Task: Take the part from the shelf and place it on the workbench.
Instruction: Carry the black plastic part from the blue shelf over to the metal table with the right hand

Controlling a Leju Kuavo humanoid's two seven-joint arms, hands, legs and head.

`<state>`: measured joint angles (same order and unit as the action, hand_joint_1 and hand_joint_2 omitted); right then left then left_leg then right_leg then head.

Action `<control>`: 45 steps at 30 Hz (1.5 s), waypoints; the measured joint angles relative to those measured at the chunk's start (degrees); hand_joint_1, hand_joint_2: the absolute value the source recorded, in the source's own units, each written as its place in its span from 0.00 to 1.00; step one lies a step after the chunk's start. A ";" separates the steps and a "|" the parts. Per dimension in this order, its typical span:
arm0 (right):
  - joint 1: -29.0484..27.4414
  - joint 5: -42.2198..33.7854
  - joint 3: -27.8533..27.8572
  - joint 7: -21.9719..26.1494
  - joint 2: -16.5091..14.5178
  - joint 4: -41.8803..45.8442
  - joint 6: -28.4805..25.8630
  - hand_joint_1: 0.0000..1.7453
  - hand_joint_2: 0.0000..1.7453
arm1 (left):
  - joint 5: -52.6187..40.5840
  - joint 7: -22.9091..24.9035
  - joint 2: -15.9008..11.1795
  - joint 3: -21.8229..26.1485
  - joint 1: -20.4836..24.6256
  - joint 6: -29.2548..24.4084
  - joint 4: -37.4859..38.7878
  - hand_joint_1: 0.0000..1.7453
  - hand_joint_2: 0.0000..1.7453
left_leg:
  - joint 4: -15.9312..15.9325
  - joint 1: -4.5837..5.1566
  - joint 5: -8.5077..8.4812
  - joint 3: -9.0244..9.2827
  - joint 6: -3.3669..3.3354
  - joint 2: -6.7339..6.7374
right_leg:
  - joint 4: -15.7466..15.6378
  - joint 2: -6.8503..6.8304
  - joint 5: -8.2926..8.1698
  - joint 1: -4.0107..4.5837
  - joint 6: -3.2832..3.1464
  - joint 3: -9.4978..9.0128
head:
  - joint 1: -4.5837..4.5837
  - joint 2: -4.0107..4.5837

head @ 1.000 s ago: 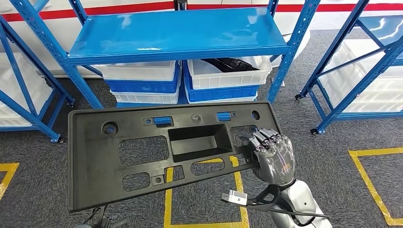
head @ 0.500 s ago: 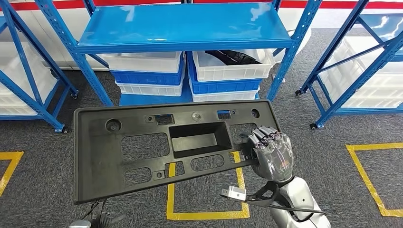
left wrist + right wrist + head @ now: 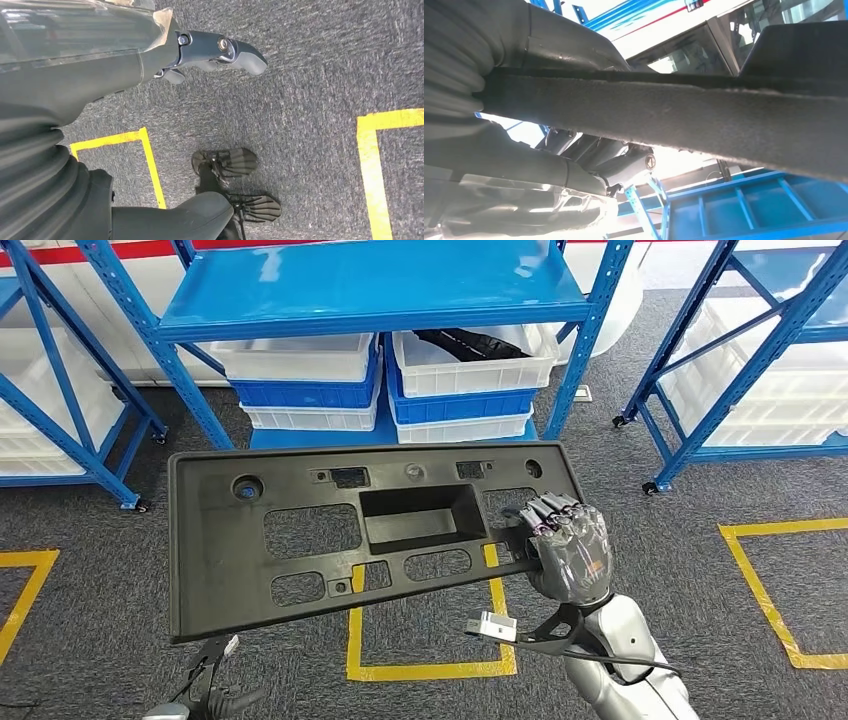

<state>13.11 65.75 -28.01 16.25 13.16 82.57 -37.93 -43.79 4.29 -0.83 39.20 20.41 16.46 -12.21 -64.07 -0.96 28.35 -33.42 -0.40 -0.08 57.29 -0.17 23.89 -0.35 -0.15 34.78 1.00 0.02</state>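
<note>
You see the big black plastic panel (image 3: 370, 535) across the middle of the head view, held up flat over the grey carpet (image 3: 690, 590) and yellow floor lines (image 3: 425, 670). The right hand (image 3: 565, 550) grips its right edge with fingers curled over the rim. The left hand (image 3: 215, 52) is under the panel, and it does not grip it. The blue shelf (image 3: 370, 290) sits at the top.
</note>
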 joint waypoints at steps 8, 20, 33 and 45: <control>0.90 -0.21 -0.18 0.13 -0.10 -0.84 -0.09 1.00 1.00 | 0.05 0.04 -0.19 0.06 0.76 -0.02 -0.01 0.00 1.00 | 8.55 0.33 -3.28 2.09 -2.33 0.46 | 4.92 0.05 3.12 0.08 1.63 3.34 | -0.24 0.00; 2.27 -1.58 -0.63 0.91 -0.93 -2.87 -0.21 1.00 1.00 | 0.93 0.14 -0.18 0.80 0.64 -0.80 0.00 0.00 1.00 | 6.69 0.16 -10.11 -6.48 0.18 0.53 | 0.10 0.22 6.29 -1.18 2.34 -6.62 | -0.28 0.00; 2.26 -1.06 1.34 2.94 -2.70 -4.12 -0.21 1.00 1.00 | 0.51 0.26 -0.31 1.05 0.82 -0.77 0.13 0.00 1.00 | 5.18 0.26 0.40 3.24 -0.45 -0.14 | 0.63 -0.04 -0.68 -0.32 1.22 0.63 | -0.02 0.00; 0.86 -3.41 5.24 6.00 -3.45 -4.90 -0.22 1.00 1.00 | 0.05 0.71 0.10 1.07 1.17 -0.63 0.16 0.00 1.00 | 6.68 0.90 -6.83 -4.48 -2.60 1.05 | 11.84 -0.73 5.38 -0.30 3.66 0.20 | -0.57 0.00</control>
<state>13.96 62.33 -22.77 22.25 9.71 77.67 -38.16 -43.74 5.01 -0.74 40.26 21.58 15.83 -12.04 -57.39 -0.06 21.52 -37.90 -3.00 0.97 69.13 -0.90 29.28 -0.65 3.51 34.98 0.43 0.02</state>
